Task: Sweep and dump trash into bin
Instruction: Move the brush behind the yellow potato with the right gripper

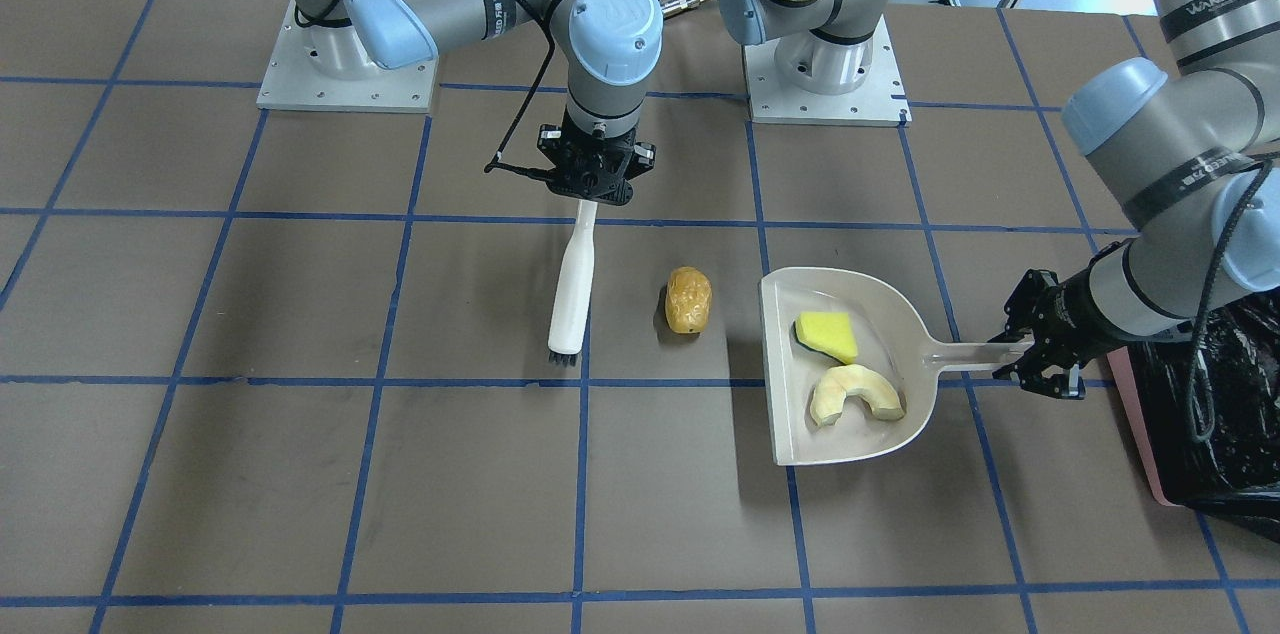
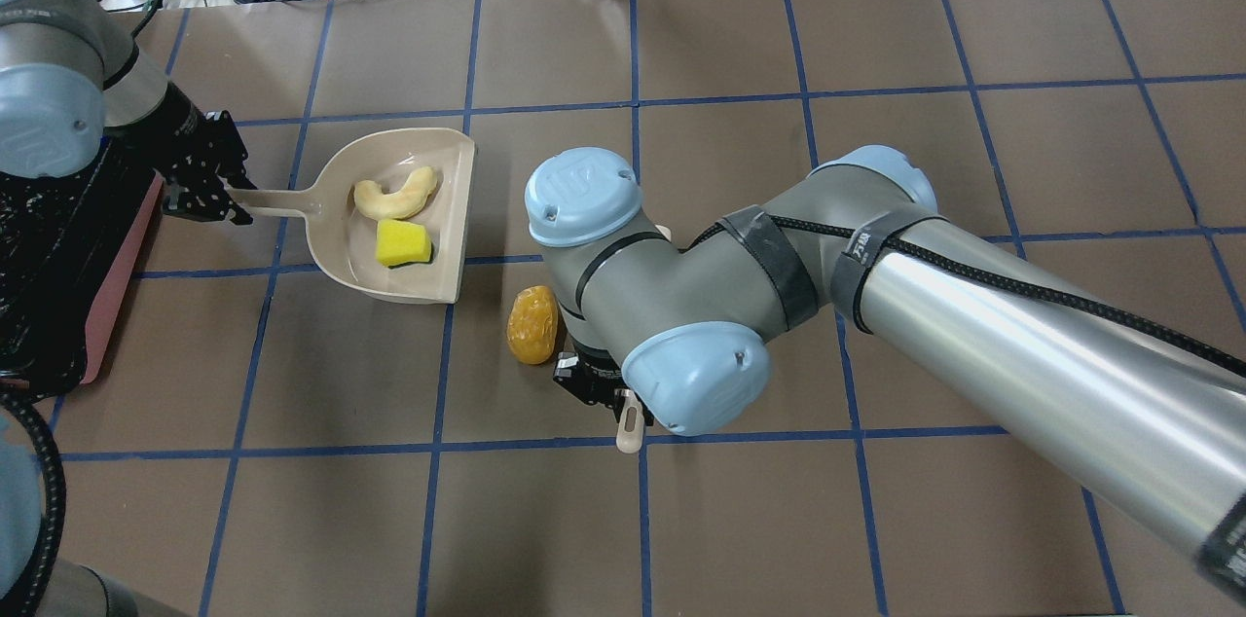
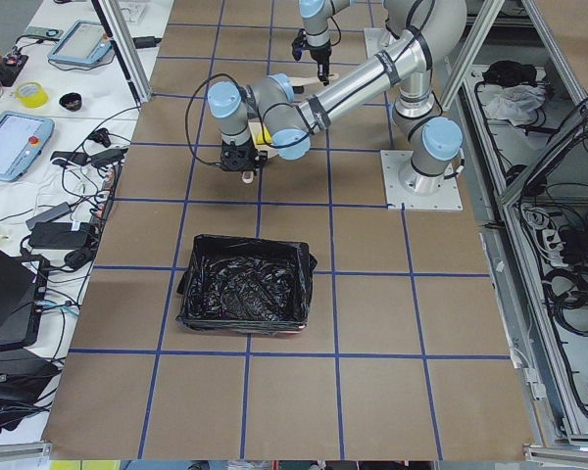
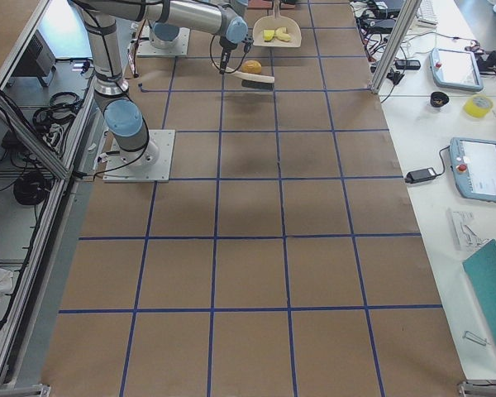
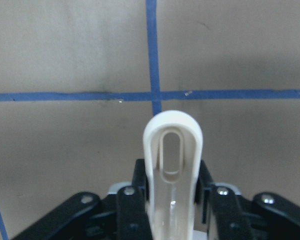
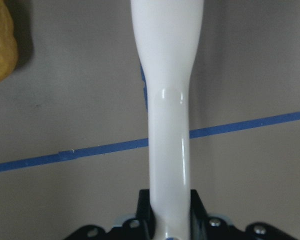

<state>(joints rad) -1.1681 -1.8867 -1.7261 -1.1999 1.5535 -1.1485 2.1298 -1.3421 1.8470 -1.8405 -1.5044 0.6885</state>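
— Where's the lump (image 1: 688,300)?
— On the desk (image 1: 300,474), between the brush (image 1: 572,289) that the right claw (image 1: 590,192) grips tight and the dustpan (image 1: 785,364). The left claw (image 1: 1028,354) grips the dustpan's handle, near the bin (image 1: 1145,444). The wedge (image 1: 828,336) and crescent (image 1: 855,394) lie inside the pan.
— Next?
— Sweep the lump in, I think.

Golden-brown lump (image 1: 688,300), beige dustpan (image 1: 790,414)

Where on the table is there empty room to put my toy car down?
In the front view, the brown table is bare all along the side nearest the camera, below the brush and dustpan. The middle is crowded: the brush, the golden-brown lump and the dustpan sit close together, with the bin past the dustpan's handle.
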